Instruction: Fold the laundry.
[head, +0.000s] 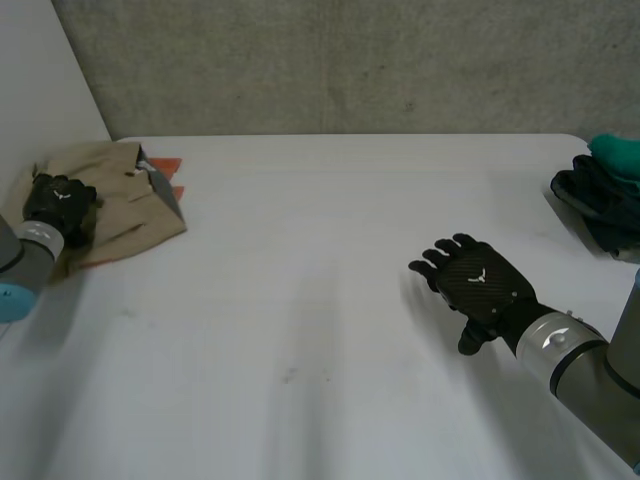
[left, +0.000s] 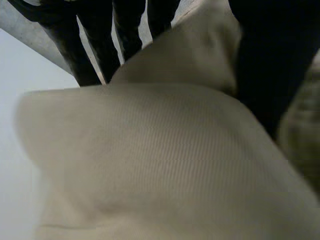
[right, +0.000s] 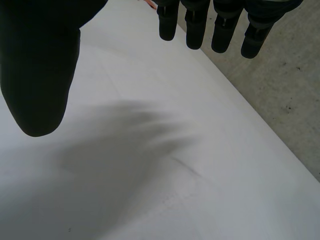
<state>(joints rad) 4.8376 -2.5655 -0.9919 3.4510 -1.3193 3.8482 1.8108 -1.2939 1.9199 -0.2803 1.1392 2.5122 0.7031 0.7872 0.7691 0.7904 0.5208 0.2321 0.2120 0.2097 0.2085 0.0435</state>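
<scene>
White tabletop (head: 320, 250) spreads across the head view, most of it bare, with a rough grey concrete wall (head: 350, 65) behind its far edge.

On the far left corner of the table lies the tan garment (head: 120, 215), loosely bunched and not yet folded flat, with a grey strip (head: 166, 192) showing at its right edge. At the table's right edge, well apart from it, sits a heap of dark clothing (head: 598, 200).

The left arm comes in from the near left, and the left hand (head: 60, 203) sits on the left part of the tan garment. In the left wrist view the cloth (left: 165, 150) swells up under the palm, and a ridge of it rises between the fingers (left: 95, 45) and the thumb (left: 272, 60), so the hand pinches a fold of the garment.

The right hand (head: 482, 285) hangs palm-down over bare table on the right, near neither pile. In the right wrist view its fingers (right: 194, 25) are straight and slightly spread, the thumb (right: 40, 65) held out to the side, with nothing between them and only plain tabletop under the palm.

A teal item (head: 618, 152) rests on the far side of the dark heap. A small orange piece (head: 165, 163) pokes out from the far right edge of the tan garment.
</scene>
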